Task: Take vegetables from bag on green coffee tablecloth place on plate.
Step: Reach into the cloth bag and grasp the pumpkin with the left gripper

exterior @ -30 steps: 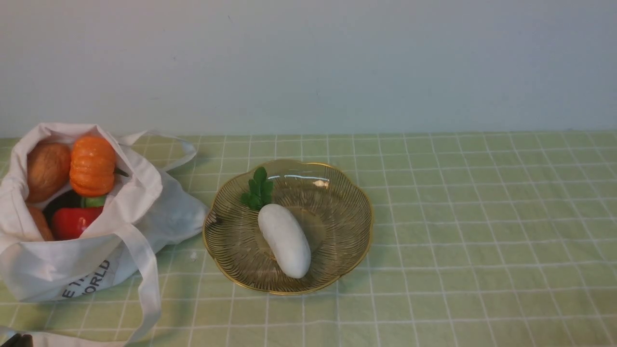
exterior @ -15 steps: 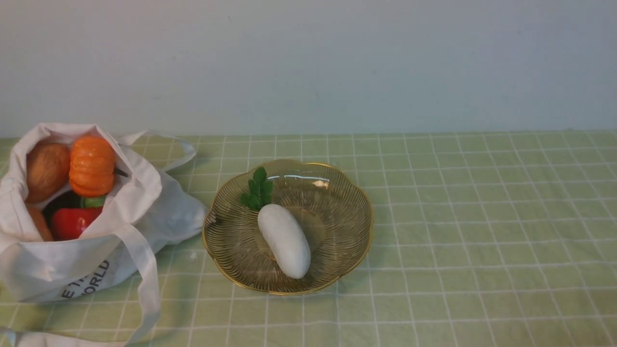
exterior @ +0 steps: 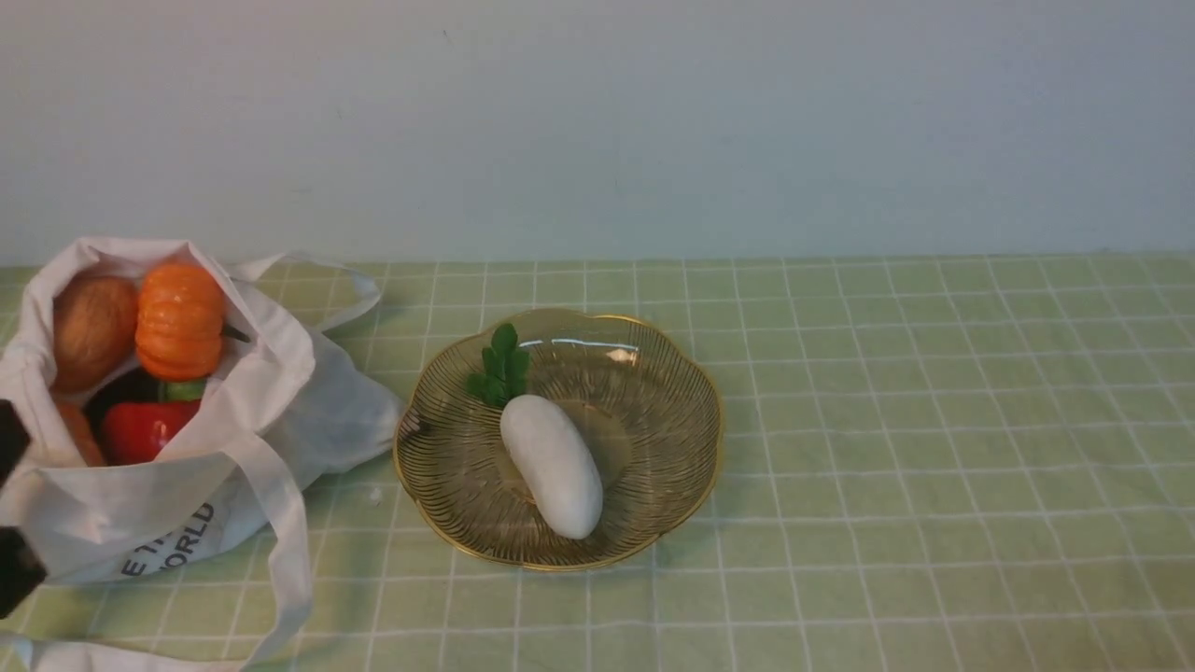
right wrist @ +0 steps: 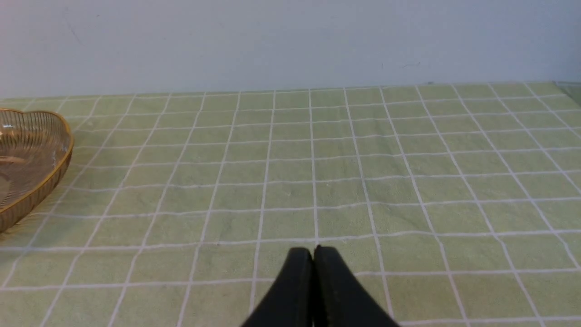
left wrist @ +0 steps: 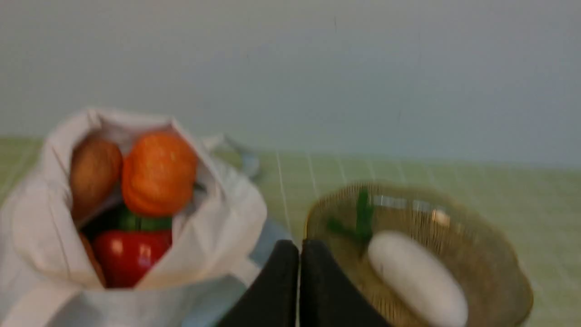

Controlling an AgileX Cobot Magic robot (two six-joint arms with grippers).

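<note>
Two fingers [left wrist: 300,245] sitting closed together, left arm, nothing between; right pair also closed. Bag [exterior: 266,369] mouth slumping, risking snag while reaching pumpkin [exterior: 180,320].

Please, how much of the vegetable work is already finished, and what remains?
Partly done: a white elongated vegetable with green leaves already lies on the amber ribbed glass plate. Nothing is in hand: the black left hand and the black right hand are both shut and hold nothing. Left to move: the ribbed orange pumpkin, the glossy red pepper and brown pieces, still in the white cloth bag.
</note>
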